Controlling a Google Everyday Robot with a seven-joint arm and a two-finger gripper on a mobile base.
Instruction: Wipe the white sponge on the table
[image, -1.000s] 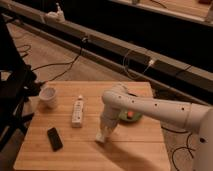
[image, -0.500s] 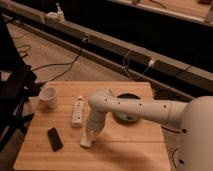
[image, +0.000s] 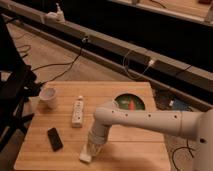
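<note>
In the camera view, the white arm reaches in from the right edge of the frame and bends down to the lower middle of the tabletop (image: 132, 150). Its end effector (image: 90, 152) points down at a slant with its fingers drawn together. We judge them clamped on the white sponge (image: 85, 158), which lies flat against the wood at the tip, close to the tabletop's front edge.

Left of it lies a black phone (image: 55, 138). Further up stand a narrow white bar with dark marks (image: 77, 112) and a white cup (image: 48, 97), and a green dish (image: 129, 103) sits at the upper right.

We take the wiping to be under way, with the sponge gripped and pressed down, but the wood shows no trace of what is covered, so most of the surface may remain.
</note>
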